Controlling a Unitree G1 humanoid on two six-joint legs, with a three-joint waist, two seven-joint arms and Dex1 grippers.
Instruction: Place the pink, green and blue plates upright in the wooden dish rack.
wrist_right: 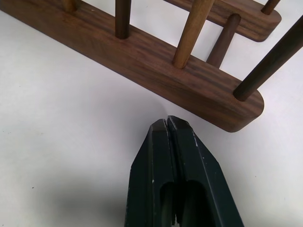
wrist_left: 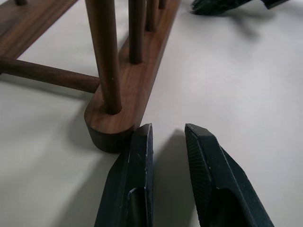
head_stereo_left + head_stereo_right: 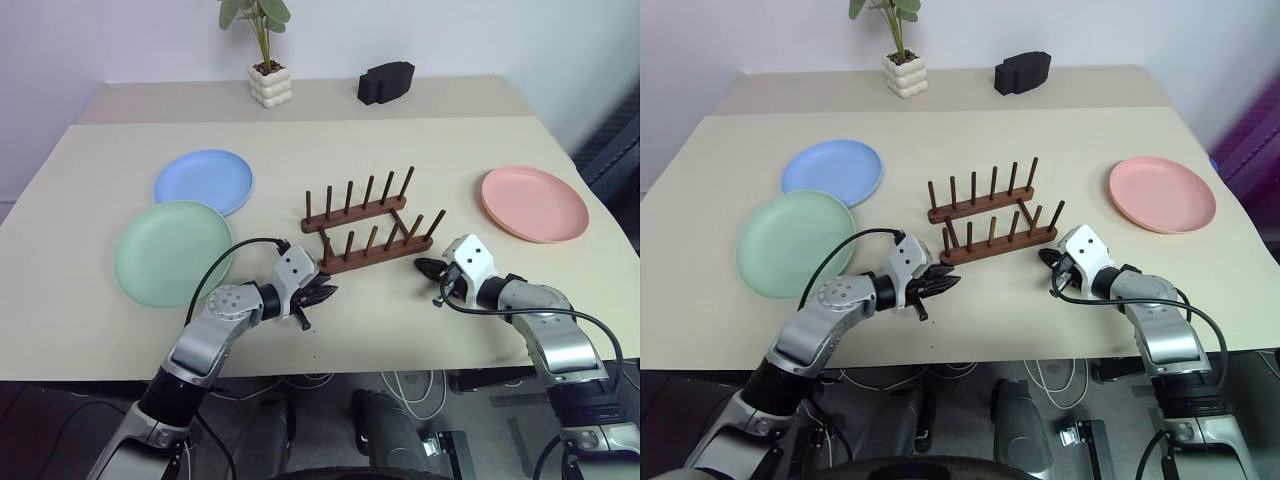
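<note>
The wooden dish rack stands empty at the table's middle, with dark upright pegs. Flat on the table lie the green plate at the near left, the blue plate behind it and the pink plate at the far right. My left gripper sits at the left end of the rack's near rail. Its fingers are slightly apart with nothing between them, and one fingertip lies right against the rail's end. My right gripper is shut and empty, just short of the near rail's right end.
A potted plant in a white pot and a black block stand at the back of the table. The table's front edge runs just below both grippers.
</note>
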